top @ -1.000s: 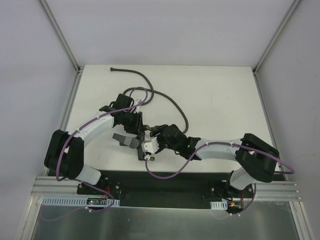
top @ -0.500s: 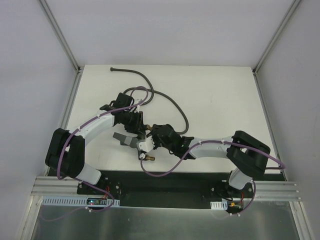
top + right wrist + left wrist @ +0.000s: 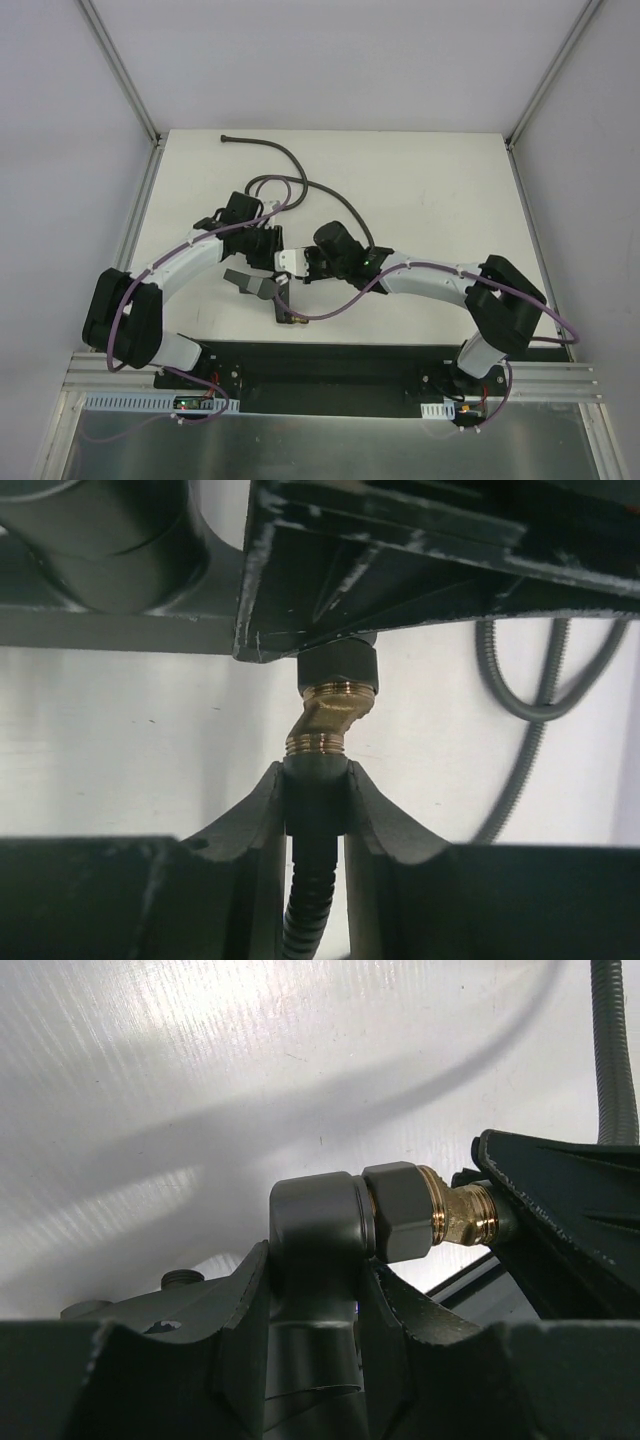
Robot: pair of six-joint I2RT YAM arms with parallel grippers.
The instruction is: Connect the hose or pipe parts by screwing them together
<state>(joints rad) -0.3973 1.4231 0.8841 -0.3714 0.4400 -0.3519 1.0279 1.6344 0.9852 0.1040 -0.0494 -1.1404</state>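
My left gripper (image 3: 315,1265) is shut on the body of the dark grey forked fitting (image 3: 315,1215). A grey collar and a bent brass joint (image 3: 460,1217) stick out of the fitting to the right. In the right wrist view my right gripper (image 3: 316,805) is shut on the hose's dark end nut (image 3: 316,778), right below that brass joint (image 3: 330,720). The corrugated hose (image 3: 308,905) hangs down between the fingers. From above, both grippers meet at the table's middle, and the fitting's fork (image 3: 252,283) points toward the near edge. The hose (image 3: 340,205) loops away to the far left.
The white table (image 3: 440,200) is bounded by aluminium posts at its far corners and a black base plate (image 3: 330,365) at the near edge. Purple cables (image 3: 335,305) run along both arms. The hose's free end (image 3: 226,138) lies at the far edge.
My right gripper has moved toward the left gripper, turned, and closed on the hose's end nut. The left gripper has kept its hold on the fitting.
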